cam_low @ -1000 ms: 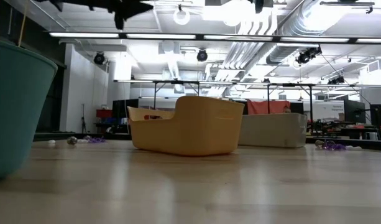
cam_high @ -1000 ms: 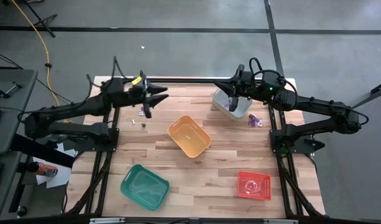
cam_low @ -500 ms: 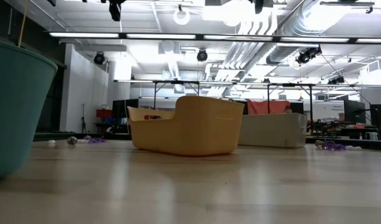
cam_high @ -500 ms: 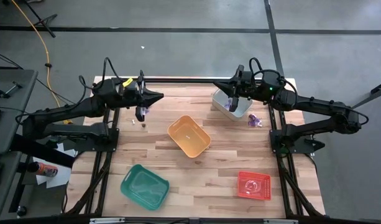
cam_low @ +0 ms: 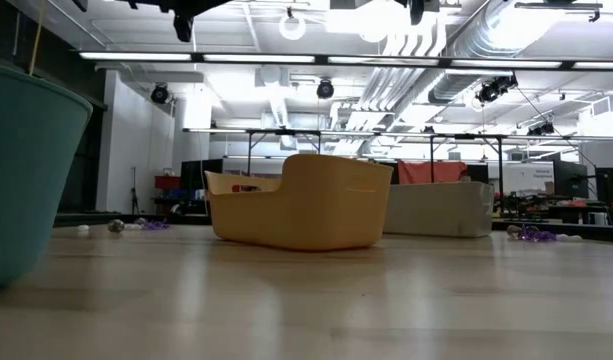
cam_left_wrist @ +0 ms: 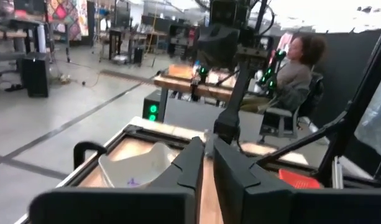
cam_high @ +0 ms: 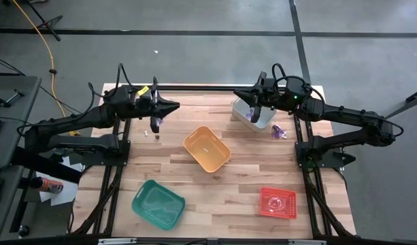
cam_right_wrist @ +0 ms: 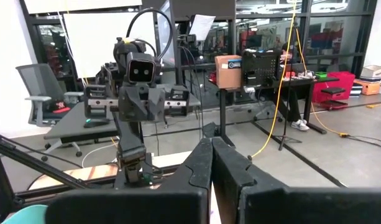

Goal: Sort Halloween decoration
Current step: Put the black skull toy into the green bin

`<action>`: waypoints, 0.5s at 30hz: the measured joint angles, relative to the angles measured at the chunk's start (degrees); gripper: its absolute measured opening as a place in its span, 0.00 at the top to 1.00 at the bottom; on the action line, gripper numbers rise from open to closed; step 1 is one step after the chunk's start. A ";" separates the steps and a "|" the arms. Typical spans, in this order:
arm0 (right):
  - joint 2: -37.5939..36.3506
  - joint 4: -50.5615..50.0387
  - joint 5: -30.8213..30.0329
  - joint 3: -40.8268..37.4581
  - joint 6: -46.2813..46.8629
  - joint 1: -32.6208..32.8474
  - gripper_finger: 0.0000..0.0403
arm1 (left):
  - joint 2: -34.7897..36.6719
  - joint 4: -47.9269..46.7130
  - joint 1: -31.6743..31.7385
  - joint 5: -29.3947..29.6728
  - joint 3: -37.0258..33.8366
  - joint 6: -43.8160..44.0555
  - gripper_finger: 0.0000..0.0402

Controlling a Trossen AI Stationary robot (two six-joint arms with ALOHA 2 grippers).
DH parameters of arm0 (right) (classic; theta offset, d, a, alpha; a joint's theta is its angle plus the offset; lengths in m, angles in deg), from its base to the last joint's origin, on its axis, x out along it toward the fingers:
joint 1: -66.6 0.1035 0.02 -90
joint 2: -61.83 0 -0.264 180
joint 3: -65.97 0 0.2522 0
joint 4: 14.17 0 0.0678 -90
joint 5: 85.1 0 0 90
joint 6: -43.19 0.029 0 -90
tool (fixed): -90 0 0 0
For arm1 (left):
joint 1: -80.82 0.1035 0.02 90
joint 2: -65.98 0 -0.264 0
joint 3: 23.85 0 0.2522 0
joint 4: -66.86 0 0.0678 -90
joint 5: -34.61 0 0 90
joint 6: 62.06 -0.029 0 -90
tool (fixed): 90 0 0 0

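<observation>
Though below left hand (cam_high: 156,122), trinkets (cam_high: 152,135) apart.

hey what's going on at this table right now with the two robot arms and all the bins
The robot is sorting tiny Halloween trinkets into bins. The left hand hangs above a few trinkets on the wood at the table's back left; whether it holds one isn't clear. The right hand is shut above the grey bin. More purple trinkets lie beside that bin. The orange bin, green bin and red bin wait nearby.
</observation>
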 joint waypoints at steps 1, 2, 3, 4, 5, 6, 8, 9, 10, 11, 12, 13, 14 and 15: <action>0.00 -0.02 0.00 -0.02 0.00 0.00 1.00 | -0.02 -1.84 -0.01 0.39 0.64 -0.39 0.92; 0.00 -0.02 0.00 -0.01 0.00 0.00 1.00 | -0.06 -4.37 -0.02 1.40 1.59 -0.91 0.90; 0.00 -0.02 0.00 0.01 -0.01 0.00 1.00 | -0.19 -7.15 -0.02 2.67 2.66 -1.53 0.88; 0.00 -0.07 0.00 -0.02 -0.03 0.00 1.00 | -0.44 -10.69 -0.02 3.95 3.95 -2.31 0.86; 0.00 -0.23 0.00 0.00 -0.08 0.00 1.00 | -0.71 -14.97 -0.02 5.38 5.31 -2.90 0.84; 0.00 -0.29 0.00 0.01 -0.21 0.00 1.00 | -0.95 -19.26 -0.02 7.04 6.56 -3.19 0.81; 0.00 -0.67 0.00 0.01 -1.17 -0.04 1.00 | -1.66 -28.41 -0.02 11.40 9.43 -2.89 0.76; 0.00 -0.94 -0.01 -0.02 -1.53 -0.04 1.00 | -2.04 -32.59 -0.02 13.45 10.52 -2.32 0.73; 0.00 -1.26 -0.01 -0.01 -1.60 -0.04 1.00 | -2.56 -37.02 0.00 15.44 11.29 -1.25 0.70; 0.00 -1.47 0.00 0.00 -1.56 -0.04 1.00 | -3.10 -41.23 0.11 17.32 11.64 0.17 0.68; 0.05 -1.63 0.00 -0.01 -1.55 -0.04 1.00 | -3.68 -44.73 0.41 18.83 11.69 1.93 0.65; 0.21 -1.64 0.00 -0.01 -1.55 -0.04 1.00 | -4.18 -48.13 0.85 19.44 11.68 4.14 0.62; 0.40 -1.72 -0.01 0.01 -1.55 -0.04 1.00 | -4.77 -51.21 1.39 19.56 11.66 6.46 0.60; 0.55 -2.13 -0.01 0.00 -1.55 -0.04 1.00 | -5.50 -53.64 1.86 19.57 11.53 9.03 0.58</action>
